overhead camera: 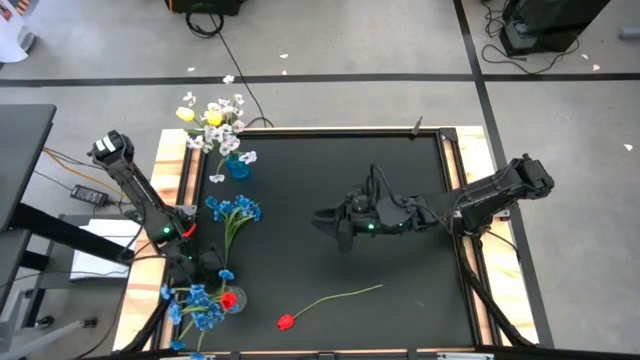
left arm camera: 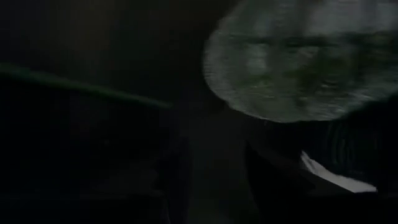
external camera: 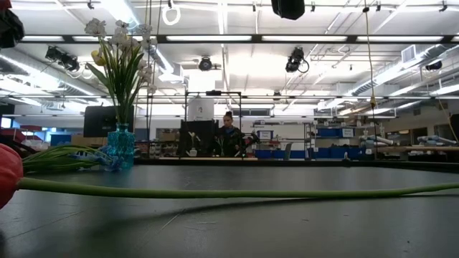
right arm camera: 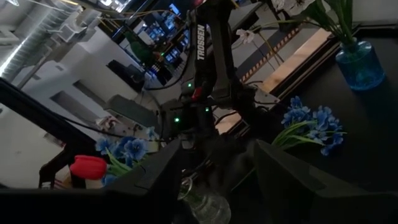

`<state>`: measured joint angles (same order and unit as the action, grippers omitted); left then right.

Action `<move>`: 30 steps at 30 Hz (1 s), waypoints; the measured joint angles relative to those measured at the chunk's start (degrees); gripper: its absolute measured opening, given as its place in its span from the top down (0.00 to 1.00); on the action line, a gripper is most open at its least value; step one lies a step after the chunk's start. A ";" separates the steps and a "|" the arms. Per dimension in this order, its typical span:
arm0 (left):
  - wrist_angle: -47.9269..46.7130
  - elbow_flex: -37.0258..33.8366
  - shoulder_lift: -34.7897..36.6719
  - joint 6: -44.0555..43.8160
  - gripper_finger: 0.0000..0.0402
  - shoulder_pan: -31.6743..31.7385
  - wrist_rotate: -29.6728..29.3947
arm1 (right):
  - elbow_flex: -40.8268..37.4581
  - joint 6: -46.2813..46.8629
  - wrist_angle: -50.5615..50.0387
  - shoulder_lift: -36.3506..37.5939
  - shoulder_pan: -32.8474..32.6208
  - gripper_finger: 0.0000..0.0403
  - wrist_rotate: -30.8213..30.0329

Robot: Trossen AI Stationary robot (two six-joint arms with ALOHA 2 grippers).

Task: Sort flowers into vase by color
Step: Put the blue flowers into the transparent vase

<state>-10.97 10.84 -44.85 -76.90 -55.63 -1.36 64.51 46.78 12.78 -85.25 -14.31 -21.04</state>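
Nearest the low camera, a red tulip (external camera: 8, 174) lies on the dark desk (external camera: 287, 222), its bloom at the picture's left edge and its long green stem running level across the whole width. Behind it at the left a blue vase (external camera: 120, 147) stands upright with white and yellow flowers (external camera: 118, 50), and a blue spray (external camera: 72, 158) lies flat just beside it. A person shows far off in the room.

From above, that red tulip (overhead camera: 287, 321) lies near the front edge of the desk (overhead camera: 340, 180), stem pointing toward the right. The blue vase (overhead camera: 238, 166) stands at the back left corner, holding white and yellow flowers (overhead camera: 215, 118). The loose blue spray (overhead camera: 236, 210) lies in front of it. At the front left corner a second bunch of blue blossoms (overhead camera: 198, 300) stands together with another red tulip (overhead camera: 229, 300). The left end effector (overhead camera: 205, 268) is low at that bunch; whether its fingers are spread cannot be told. The right end effector (overhead camera: 328, 218) hangs over the desk's middle, well apart from every flower.

The left wrist view is dark, showing only a green stem (left arm camera: 81, 86) and a pale round glassy shape (left arm camera: 305, 59).

The right wrist view shows its own fingers (right arm camera: 155, 174) spread wide, holding nothing; beyond them are the left arm, the red tulip (right arm camera: 89, 167) among blue blossoms (right arm camera: 127, 149), the loose blue spray (right arm camera: 314, 121) and the blue vase (right arm camera: 359, 64).
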 joint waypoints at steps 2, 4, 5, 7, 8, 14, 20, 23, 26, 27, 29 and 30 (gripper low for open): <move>-2.69 0.01 0.33 -1.85 0.64 0.56 -0.02 | 0.00 0.00 -0.01 0.00 0.52 0.49 1.15; -5.20 0.01 1.00 -3.11 0.66 1.46 -0.06 | 0.00 0.00 0.00 0.00 1.01 0.49 2.36; -6.27 0.02 1.60 -3.31 0.68 2.02 -0.05 | 0.00 0.00 0.00 0.00 1.31 0.49 3.06; -9.71 0.70 2.92 -3.25 0.70 3.30 -0.26 | 0.00 0.00 -0.02 0.00 1.86 0.49 4.21; -11.97 1.45 3.63 -2.97 0.71 4.11 -0.51 | 0.00 0.00 -0.01 0.00 2.20 0.49 4.80; -32.00 9.70 7.09 1.55 0.76 10.38 -5.55 | 0.00 -0.32 -0.02 0.00 4.67 0.49 9.27; -36.49 12.25 7.07 2.75 0.80 19.29 -9.03 | 0.00 -0.34 -0.08 0.00 7.42 0.49 13.63; -36.56 12.25 6.93 2.88 0.81 25.27 -9.23 | 0.00 -0.26 -0.12 0.00 8.70 0.49 16.16; -36.60 12.24 6.96 2.43 0.82 31.54 -9.30 | 0.00 1.08 -0.35 0.00 10.19 0.49 19.35; -36.62 12.23 6.95 2.38 0.82 33.49 -9.25 | 0.00 1.60 -0.55 0.00 10.73 0.49 20.81; -36.65 12.23 6.65 2.58 0.82 36.84 -9.00 | 0.00 2.37 -1.20 0.00 12.02 0.49 23.82; -36.69 12.23 6.44 2.58 0.83 38.38 -8.89 | -0.02 2.46 -1.44 0.00 12.70 0.49 25.75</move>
<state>-47.66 23.07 -38.40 -74.32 -17.25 -10.25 64.49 49.24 11.33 -85.25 -1.61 4.71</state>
